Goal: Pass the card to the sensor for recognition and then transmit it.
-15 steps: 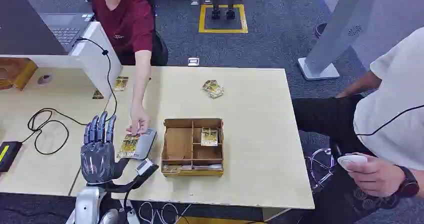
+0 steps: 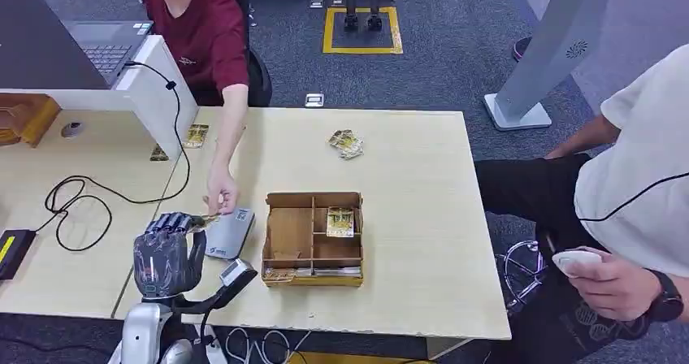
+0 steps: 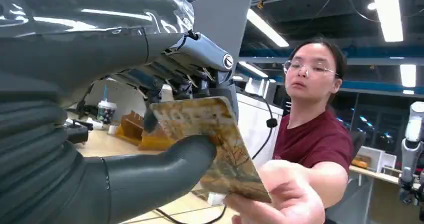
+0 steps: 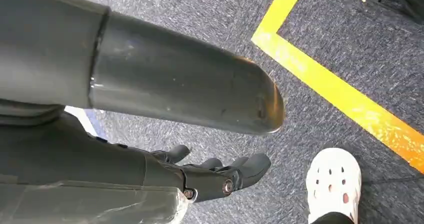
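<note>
In the head view my left hand (image 2: 168,258) hangs over the table's front left, fingers curled around a yellow patterned card (image 2: 207,218). The left wrist view shows my thumb (image 3: 165,169) pressing the card (image 3: 210,149) against my fingers. The hand (image 3: 275,199) of a person in a red shirt pinches its other end. That person's hand (image 2: 221,195) reaches in from across the table. The grey sensor pad (image 2: 230,232) lies flat just right of my left hand, with nothing on it. My right hand (image 4: 200,174) hangs over the carpet, holding nothing, fingers loosely apart.
A wooden compartment box (image 2: 314,236) with a card (image 2: 340,221) inside stands right of the sensor. Loose cards (image 2: 347,144) lie at the far middle, more (image 2: 195,136) by a white divider. A black cable (image 2: 77,201) loops at left. A seated person (image 2: 634,218) is at right.
My left hand's fingers, spread upright before, have curled down onto the card. The card has come into my left hand's grasp, with the person's hand still on it.
</note>
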